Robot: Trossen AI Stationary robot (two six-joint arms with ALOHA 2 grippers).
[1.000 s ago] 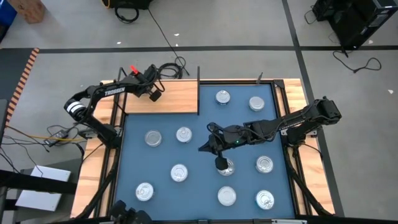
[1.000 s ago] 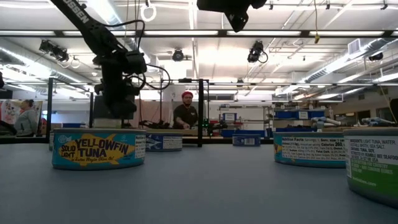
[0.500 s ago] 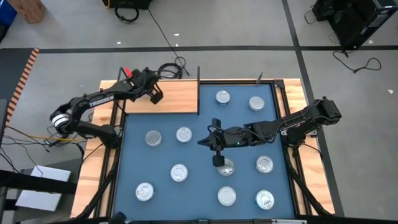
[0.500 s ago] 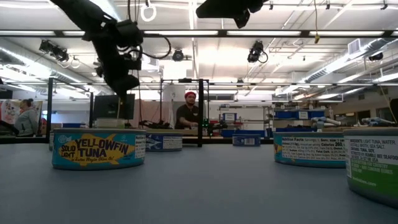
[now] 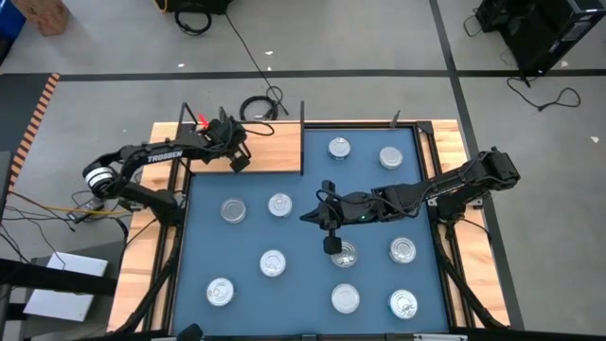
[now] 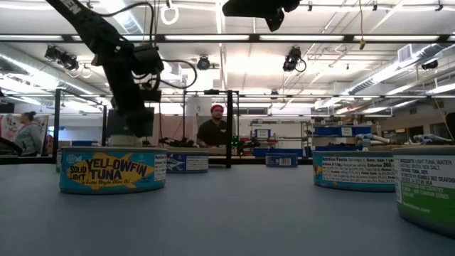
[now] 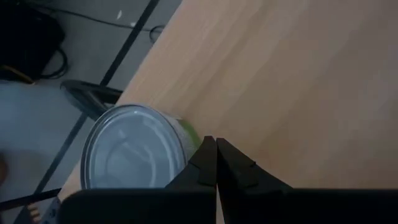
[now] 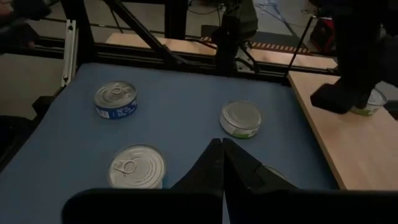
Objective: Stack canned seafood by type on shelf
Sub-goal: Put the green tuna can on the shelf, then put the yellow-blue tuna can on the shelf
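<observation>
The left gripper (image 5: pixel 236 159) hangs over the shelf (image 5: pixel 270 152), the light wooden board at the far left corner of the desk, with its fingers (image 7: pixel 205 163) pressed together and holding nothing. A green-sided tin (image 7: pixel 134 155) stands on the board just beside those fingers, near the board's outer edge. On the blue mat (image 5: pixel 303 284) in front of the shelf lie the other tins of canned seafood (image 5: pixel 233 209), well apart from one another in loose rows. In the low view one of them reads yellowfin tuna (image 6: pixel 112 171). Toward the middle of the mat the right gripper (image 5: pixel 333 243) hovers with its fingers (image 8: pixel 214 163) closed and empty, above bare mat and touching no tin. More tins sit to its right, two of them (image 5: pixel 340 147) at the far edge beside the shelf's black post (image 5: pixel 302 137).
</observation>
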